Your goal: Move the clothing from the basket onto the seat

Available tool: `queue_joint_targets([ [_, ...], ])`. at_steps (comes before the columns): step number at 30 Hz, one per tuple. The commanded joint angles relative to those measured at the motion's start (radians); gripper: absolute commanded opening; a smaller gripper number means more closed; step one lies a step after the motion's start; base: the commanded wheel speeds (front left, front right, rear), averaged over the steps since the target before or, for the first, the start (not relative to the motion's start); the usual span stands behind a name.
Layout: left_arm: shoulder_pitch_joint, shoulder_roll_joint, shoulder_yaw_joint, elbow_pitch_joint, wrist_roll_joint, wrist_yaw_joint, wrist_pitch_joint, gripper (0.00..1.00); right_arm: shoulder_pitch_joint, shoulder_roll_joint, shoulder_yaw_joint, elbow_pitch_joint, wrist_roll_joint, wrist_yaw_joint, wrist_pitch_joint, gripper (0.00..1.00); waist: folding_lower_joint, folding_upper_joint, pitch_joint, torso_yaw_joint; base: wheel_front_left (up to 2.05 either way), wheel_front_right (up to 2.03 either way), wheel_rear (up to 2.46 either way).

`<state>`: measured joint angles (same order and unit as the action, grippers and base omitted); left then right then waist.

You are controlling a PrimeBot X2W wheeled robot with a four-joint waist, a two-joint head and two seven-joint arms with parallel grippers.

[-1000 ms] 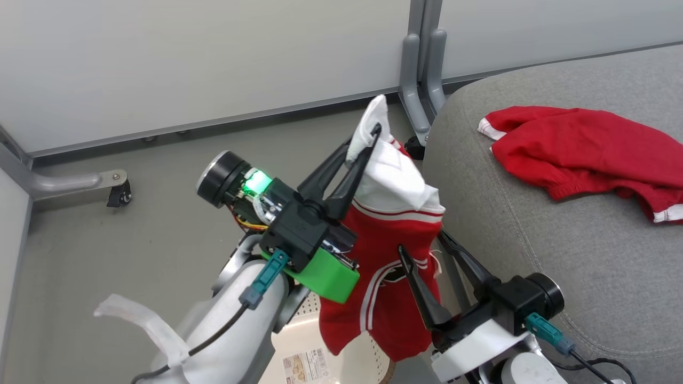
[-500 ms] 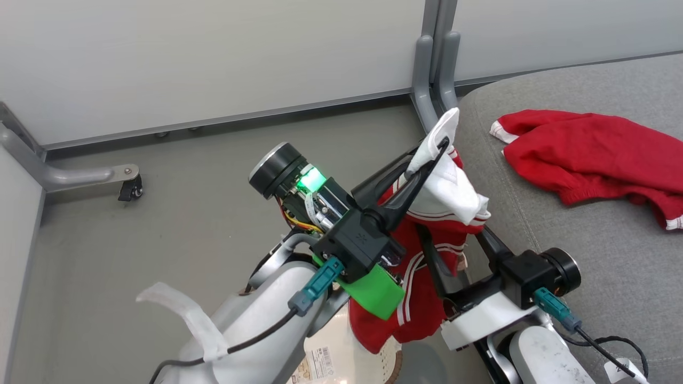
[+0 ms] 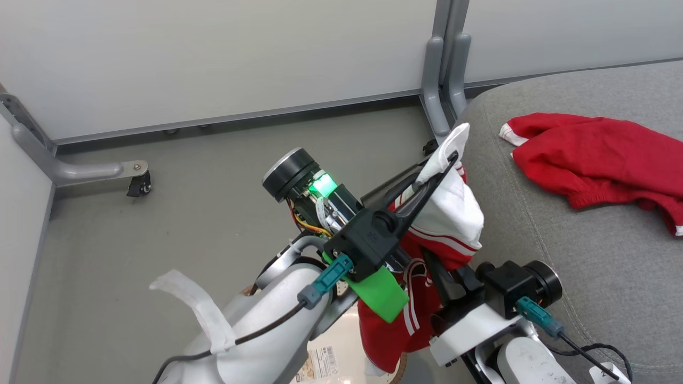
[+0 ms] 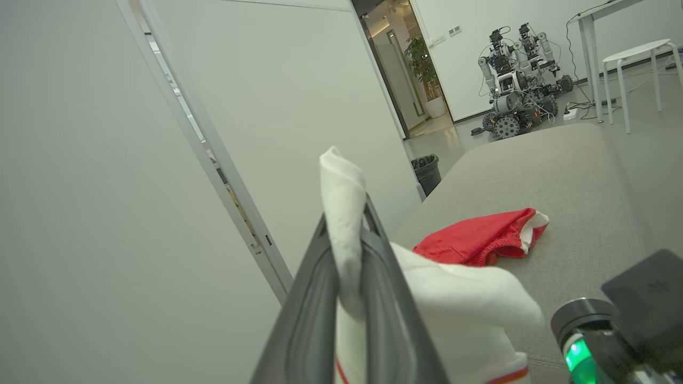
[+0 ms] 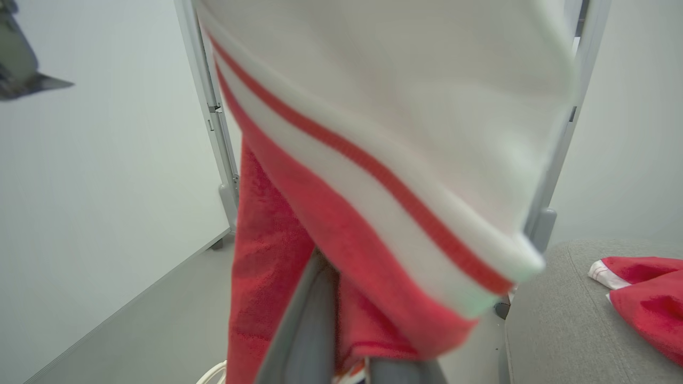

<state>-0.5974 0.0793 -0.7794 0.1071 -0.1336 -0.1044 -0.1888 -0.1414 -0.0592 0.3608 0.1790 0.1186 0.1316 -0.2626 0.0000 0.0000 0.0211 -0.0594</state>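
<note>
- Left gripper (image 3: pixel 452 156) pinches the white top edge of the red-and-white jersey (image 3: pixel 459 213), which hangs above the basket (image 3: pixel 347 341).
- Right gripper (image 3: pixel 438 269), pressed together, appears to clamp the jersey's red lower folds.
- Red shorts (image 3: pixel 597 160) lie on the grey seat (image 3: pixel 560 256).

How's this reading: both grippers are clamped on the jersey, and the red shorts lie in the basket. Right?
Not quite. The head view shows the red shorts lying on the grey seat, not in the basket. The rest stands: the left gripper and the right gripper are both clamped on the jersey.
</note>
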Motion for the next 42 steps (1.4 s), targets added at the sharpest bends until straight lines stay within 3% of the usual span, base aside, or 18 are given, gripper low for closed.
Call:
queue_joint_targets([
  [1,-0.007,0.007,0.004,0.011,-0.014,-0.001,0.0,0.0,-0.007,-0.006,-0.001,-0.002,0.005,-0.002,-0.003,0.0,0.0,0.0,0.001,-0.001,0.0,0.0,0.0],
  [26,0.011,0.021,-0.013,0.104,-0.157,-0.018,0.034,0.0,0.012,-0.008,-0.01,-0.009,0.015,-0.002,-0.003,0.0,0.0,0.0,0.022,-0.013,0.0,0.0,0.0],
  [27,0.018,0.024,-0.011,0.104,-0.169,-0.019,0.036,0.79,0.013,-0.007,-0.015,-0.011,0.013,-0.002,-0.003,0.0,0.0,0.0,0.024,-0.014,0.0,0.0,0.0],
  [28,0.023,0.026,-0.01,0.104,-0.178,-0.019,0.04,1.0,0.013,-0.007,-0.019,-0.012,0.012,-0.002,-0.003,0.0,0.0,0.0,0.025,-0.016,0.0,0.0,0.0],
  [42,0.109,0.075,0.031,0.082,-0.253,0.011,0.031,1.0,0.033,-0.006,-0.106,-0.043,0.002,-0.002,-0.003,0.0,0.0,0.0,0.051,-0.05,0.0,0.0,0.0],
])
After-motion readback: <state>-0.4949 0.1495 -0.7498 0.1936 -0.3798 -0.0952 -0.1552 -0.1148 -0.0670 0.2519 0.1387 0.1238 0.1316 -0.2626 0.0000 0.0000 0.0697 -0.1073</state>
